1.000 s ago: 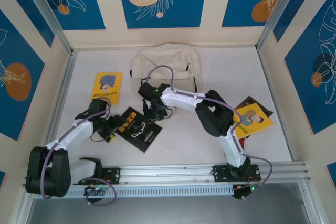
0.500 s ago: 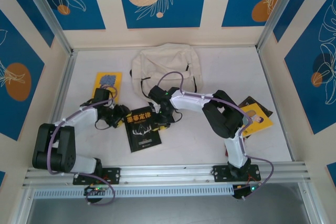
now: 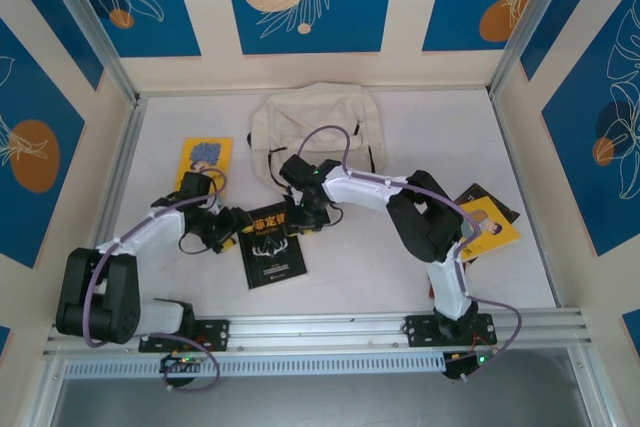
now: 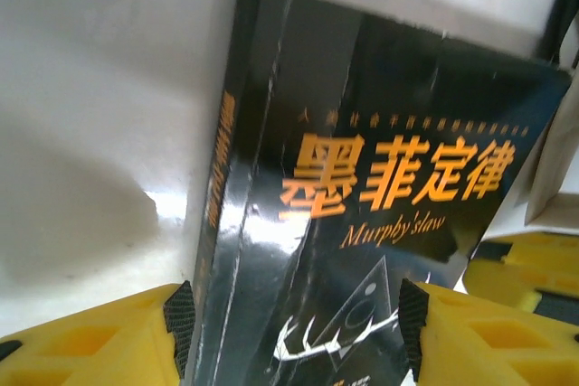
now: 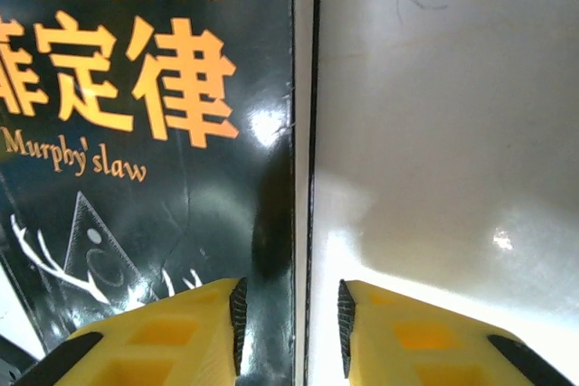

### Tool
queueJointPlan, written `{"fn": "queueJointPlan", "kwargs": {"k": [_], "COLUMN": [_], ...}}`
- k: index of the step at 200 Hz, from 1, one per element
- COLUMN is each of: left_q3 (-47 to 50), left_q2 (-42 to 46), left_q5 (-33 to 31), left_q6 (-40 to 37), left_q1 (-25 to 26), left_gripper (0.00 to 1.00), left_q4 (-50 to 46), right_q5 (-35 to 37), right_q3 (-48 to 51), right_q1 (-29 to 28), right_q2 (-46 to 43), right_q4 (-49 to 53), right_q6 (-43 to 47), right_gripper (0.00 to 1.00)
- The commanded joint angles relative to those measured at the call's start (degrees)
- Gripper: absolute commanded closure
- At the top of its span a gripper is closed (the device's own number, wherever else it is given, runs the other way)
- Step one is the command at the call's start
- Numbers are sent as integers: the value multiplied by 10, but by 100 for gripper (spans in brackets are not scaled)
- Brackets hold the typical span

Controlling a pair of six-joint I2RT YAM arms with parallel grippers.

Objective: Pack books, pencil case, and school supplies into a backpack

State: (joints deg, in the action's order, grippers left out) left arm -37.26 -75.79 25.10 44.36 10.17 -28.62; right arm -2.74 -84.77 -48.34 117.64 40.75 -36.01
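The black book [image 3: 272,252] is straddled at 10 o'clock by the left gripper [image 4: 294,318], fingers spread, and at 1 o'clock by the right gripper [image 5: 289,318], fingers narrowly parted.

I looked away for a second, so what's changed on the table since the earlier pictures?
The black book turned from slanted to straight. The left gripper moved right to its top-left corner; the right gripper shifted slightly right along its top. The backpack and yellow books stayed.
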Motion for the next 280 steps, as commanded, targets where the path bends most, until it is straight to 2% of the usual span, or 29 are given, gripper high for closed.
{"fn": "queueJointPlan", "kwargs": {"k": [1, 50, 105, 133, 153, 180, 209, 251, 280], "left_q3": [10, 9, 6, 9, 8, 11, 3, -22, -28], "left_q2": [9, -17, -42, -49, -55, -58, -32, 10, 34], "left_q5": [11, 14, -6, 6, 41, 119, 154, 208, 212], "left_q6": [-18, -27, -33, -34, -36, -31, -29, -40, -25], "left_q1": [16, 36, 46, 48, 49, 50, 50, 49, 49], "left_gripper": [38, 38, 33, 32, 32, 34, 40, 39, 39], "left_q4": [-27, -15, -13, 2, 28, 82, 99, 91, 100], "right_q5": [4, 4, 1, -2, -7, -15, -25, -34, -33], "right_q3": [-10, -7, -4, -1, -1, -1, 0, 3, 7], "right_q1": [2, 2, 2, 2, 2, 3, 6, 11, 15], "right_q2": [17, 24, 30, 31, 36, 41, 43, 37, 33], "right_q4": [9, 8, 6, 5, 4, 4, 1, -14, -18], "right_q6": [-6, -9, -6, -6, -4, -2, -4, -7, -11], "right_gripper": [67, 69, 70, 70, 71, 72, 73, 73, 72]}}
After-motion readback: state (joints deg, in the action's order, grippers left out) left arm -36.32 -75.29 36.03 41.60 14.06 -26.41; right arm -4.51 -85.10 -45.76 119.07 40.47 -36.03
